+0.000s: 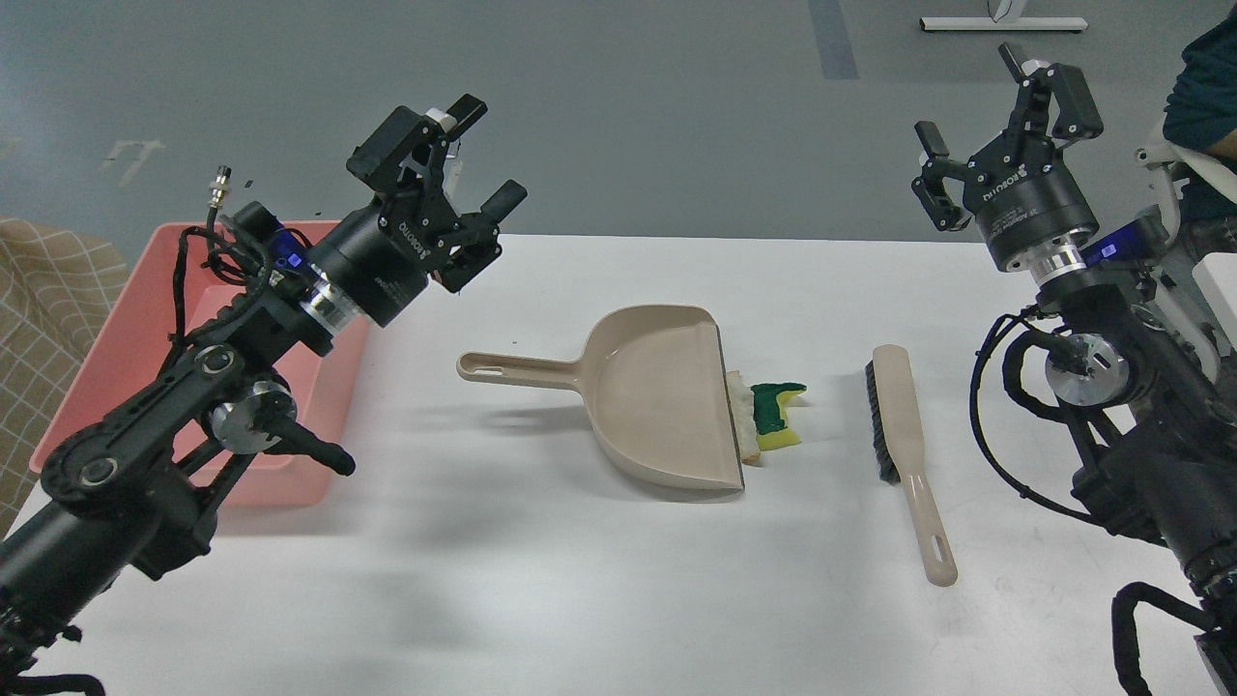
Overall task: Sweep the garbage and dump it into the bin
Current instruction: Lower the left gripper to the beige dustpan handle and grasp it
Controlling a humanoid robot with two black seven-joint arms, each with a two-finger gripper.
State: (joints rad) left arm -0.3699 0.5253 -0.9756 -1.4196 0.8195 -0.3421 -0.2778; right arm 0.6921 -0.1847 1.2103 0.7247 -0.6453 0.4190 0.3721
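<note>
The garbage (773, 411), a green and yellow sponge piece with a whitish strip, lies on the white table right at the open lip of the beige dustpan (657, 401). The dustpan's handle points left. A beige hand brush (904, 454) lies to the right of the garbage, bristles facing left. The pink bin (145, 319) stands at the table's left edge, partly hidden by my left arm. My left gripper (474, 159) is open and empty, in the air above the table's far edge, left of the dustpan. My right gripper (1005, 121) is open and empty, raised beyond the table's far right.
The white table (541, 580) has bare surface in front of the dustpan and brush. A beige checked cloth (39, 290) is at the far left. A person in a dark teal top (1203, 87) sits at the far right beyond the table.
</note>
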